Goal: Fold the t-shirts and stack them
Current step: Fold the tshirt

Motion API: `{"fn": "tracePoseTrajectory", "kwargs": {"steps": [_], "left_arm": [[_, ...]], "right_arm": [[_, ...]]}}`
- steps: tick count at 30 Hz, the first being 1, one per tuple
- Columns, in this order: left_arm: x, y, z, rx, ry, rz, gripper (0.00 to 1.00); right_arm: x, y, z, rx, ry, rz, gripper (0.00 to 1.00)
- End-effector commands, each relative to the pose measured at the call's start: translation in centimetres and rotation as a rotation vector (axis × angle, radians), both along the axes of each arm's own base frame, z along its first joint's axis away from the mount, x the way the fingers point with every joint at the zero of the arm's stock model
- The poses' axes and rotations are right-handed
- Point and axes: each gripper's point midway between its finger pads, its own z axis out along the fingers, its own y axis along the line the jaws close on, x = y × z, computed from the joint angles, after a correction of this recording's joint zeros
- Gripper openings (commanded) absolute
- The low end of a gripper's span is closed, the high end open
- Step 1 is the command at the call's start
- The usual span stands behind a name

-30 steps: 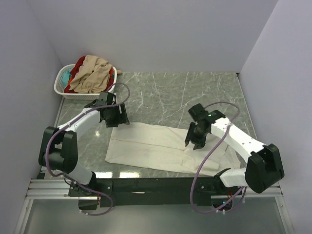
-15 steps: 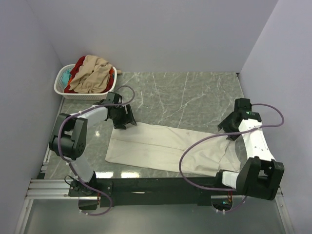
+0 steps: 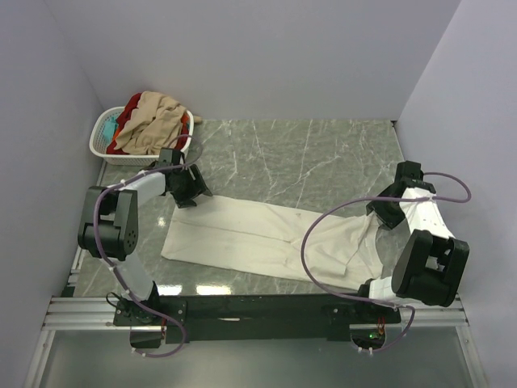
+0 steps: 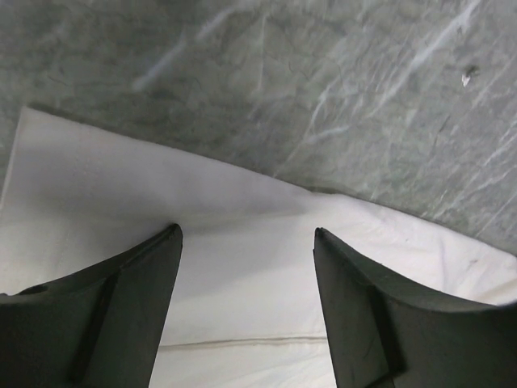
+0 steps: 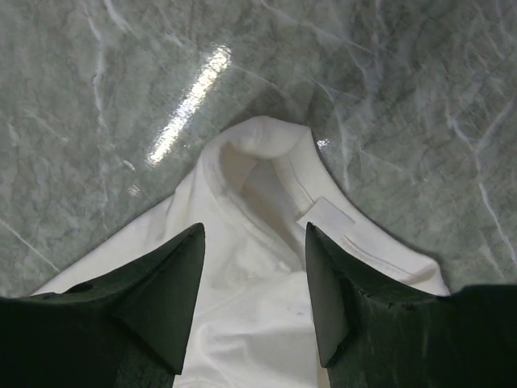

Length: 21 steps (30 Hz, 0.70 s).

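T-shirt of plain cream-white cloth (image 3: pixel 258 238) flat across the lower centre of the top view, long axis left to right, straight-edged end below the spread, empty left gripper (image 4: pixel 246 234) at upper left, collar (image 5: pixel 262 133) end below the less widely spread, empty right gripper (image 5: pixel 254 230).

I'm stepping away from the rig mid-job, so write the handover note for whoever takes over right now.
Left gripper: open, empty, above the white shirt's far left corner.
Right gripper: open, empty, above its collar at the right end.
The white shirt lies in a long band on the table; the other shirts are heaped in the basket.
Done: nothing stacked. Left: finish folding this shirt, then fold and stack the rest.
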Motion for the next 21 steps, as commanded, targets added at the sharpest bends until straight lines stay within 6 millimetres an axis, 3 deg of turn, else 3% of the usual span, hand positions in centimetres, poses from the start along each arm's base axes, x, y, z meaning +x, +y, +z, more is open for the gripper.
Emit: {"fn": "tracePoseTrajectory", "kwargs": {"steps": [1,7,21], "left_arm": [[-0.3,3.6,-2.9,0.171,0.059,0.055,0.74],[0.5,4.5,-2.7,0.184,0.057,0.070,0.75],[0.2,4.3,-2.9,0.166,0.069,0.068,0.75]], "right_arm": [[2.2,-0.2,1.5,0.000,-0.093,0.033,0.59],[2.6,0.4,0.2,0.026,-0.097,0.094,0.57],[4.6,1.6,-2.6,0.096,-0.100,0.157,0.46]]}}
